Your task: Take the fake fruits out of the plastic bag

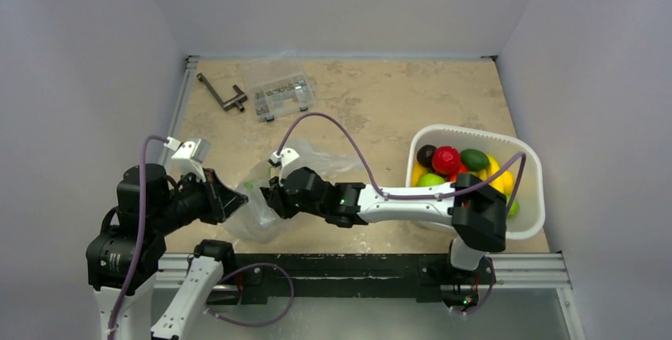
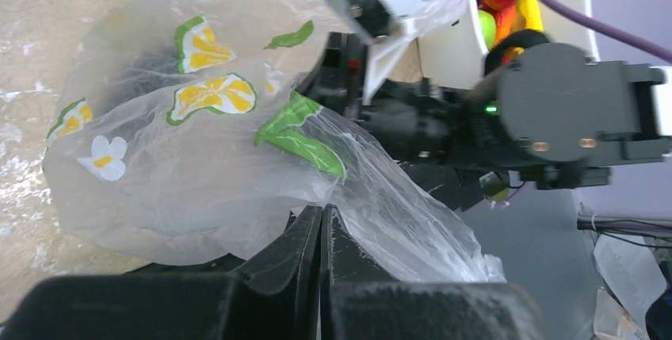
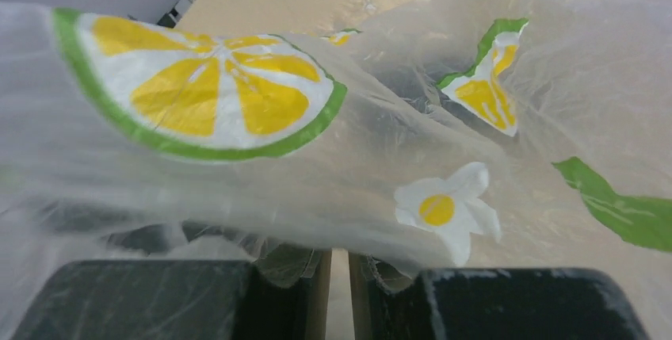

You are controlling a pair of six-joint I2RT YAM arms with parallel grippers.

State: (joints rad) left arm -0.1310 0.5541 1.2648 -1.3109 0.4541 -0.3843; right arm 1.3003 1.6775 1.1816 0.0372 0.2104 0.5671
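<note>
White plastic tub (image 1: 529, 189) on the right holds the fake fruits (image 1: 446, 160): a red round one, a dark one, plus green and yellow pieces, all glossy. The plastic bag (image 1: 255, 217) is partly raised above the table (image 1: 380, 110) near the front edge, between both arms. It's thin clear film printed with citrus slices, white flowers and leaves. Left gripper (image 2: 321, 217) is shut and empty above it. Right gripper (image 3: 339, 265) has its fingers nearly together under draped film, and I can't tell if it's really pinching. Back left there's a clear compartment box (image 1: 279, 90) and a metal tool (image 1: 222, 94). Tabletop is beige and stone-patterned, walls plain pale grey.
</note>
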